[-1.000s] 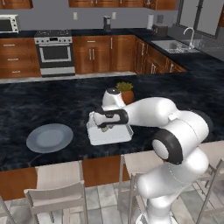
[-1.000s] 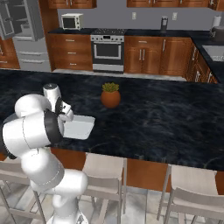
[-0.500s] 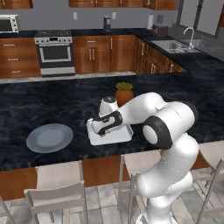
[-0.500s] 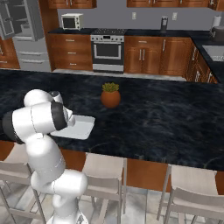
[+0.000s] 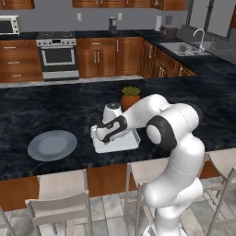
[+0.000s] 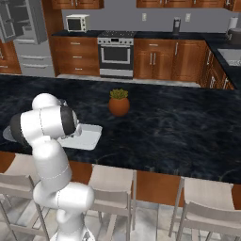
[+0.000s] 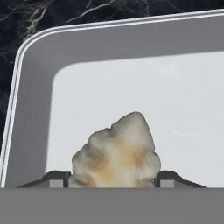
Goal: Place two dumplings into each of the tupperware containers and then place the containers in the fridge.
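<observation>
- In my hand view, a pale beige dumpling (image 7: 116,153) with a folded top sits low in the middle of the frame, right between the two dark tips of the end effector (image 7: 113,178).
- The tips stand on either side of the dumpling and appear to pinch it; the exact contact is cut off at the bottom of the frame.
- Behind the dumpling I see the pale grey floor and raised, rounded rim of a tupperware container (image 7: 35,100), with the dark marbled worktop (image 7: 26,17) showing past the upper left corner.
- In the left base view, the white arm reaches from the lower right towards the centre, and the end effector (image 5: 102,134) hangs low over the container (image 5: 120,143), which lies on the worktop (image 5: 55,110) in the middle of the frame.
- A round grey-blue plate (image 5: 52,145) lies on the worktop to the left of the container, well apart from it.
- A potted plant (image 5: 130,97) stands just behind the container.
- In the right base view, the fridge (image 6: 26,35) stands at the upper left, its door open.
</observation>
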